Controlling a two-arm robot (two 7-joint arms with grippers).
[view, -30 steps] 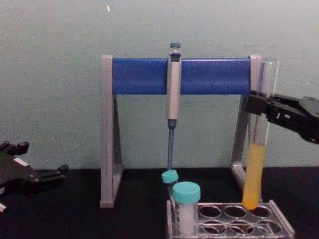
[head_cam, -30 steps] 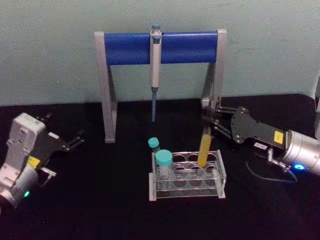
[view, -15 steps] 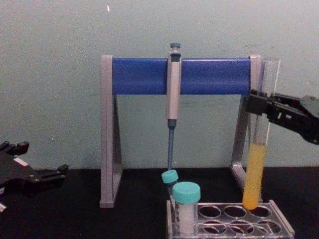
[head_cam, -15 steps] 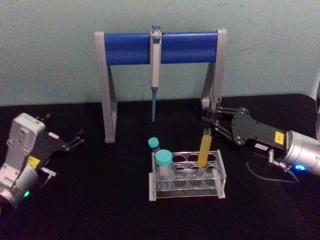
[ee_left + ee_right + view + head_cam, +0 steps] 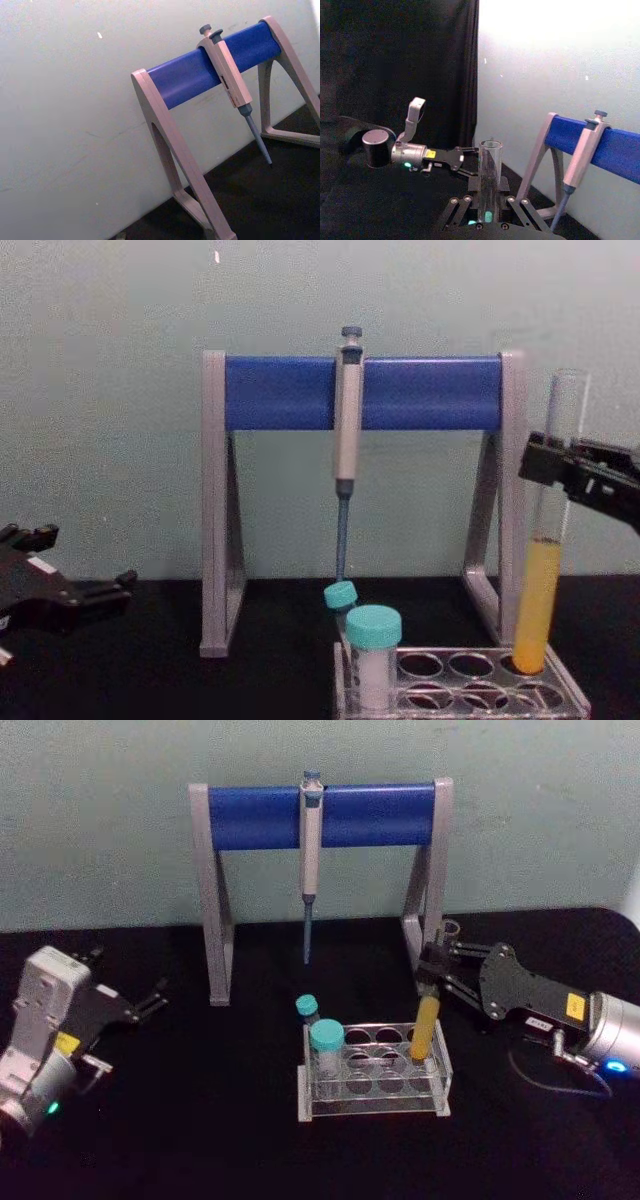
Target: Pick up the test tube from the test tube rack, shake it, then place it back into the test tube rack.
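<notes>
The right gripper [image 5: 433, 967] reaches in from the right side. Its fingers are clamped on the test tube [image 5: 426, 1025], one finger on each side of the clear glass, in the upper half of the tube. The open mouth of the tube stands above the fingers, and the yellow liquid is all below them. The tube is not fully upright: its mouth leans a little to the right, toward the body of the gripper.

Below the fingers is the test tube rack [image 5: 375, 1105], which stands on the black counter [image 5: 200, 1140]. The round bottom of the tube is at the back right corner hole of the rack, about at the level of the top plate. How deep it sits in the hole I cannot tell.

To the left of the fingers, at the other end of the rack, a teal-capped vial [image 5: 327, 1038] stands in a front hole. A second vial [image 5: 307, 1007], smaller, is just behind it. Behind the fingers is the grey and blue pipette stand [image 5: 320, 815], and a pipette [image 5: 310, 850] hangs from the middle of its bar.

The left gripper [image 5: 152, 999] rests far to the left, low over the counter and well apart from the rack. Its own fingers are wide apart and hold nothing.
</notes>
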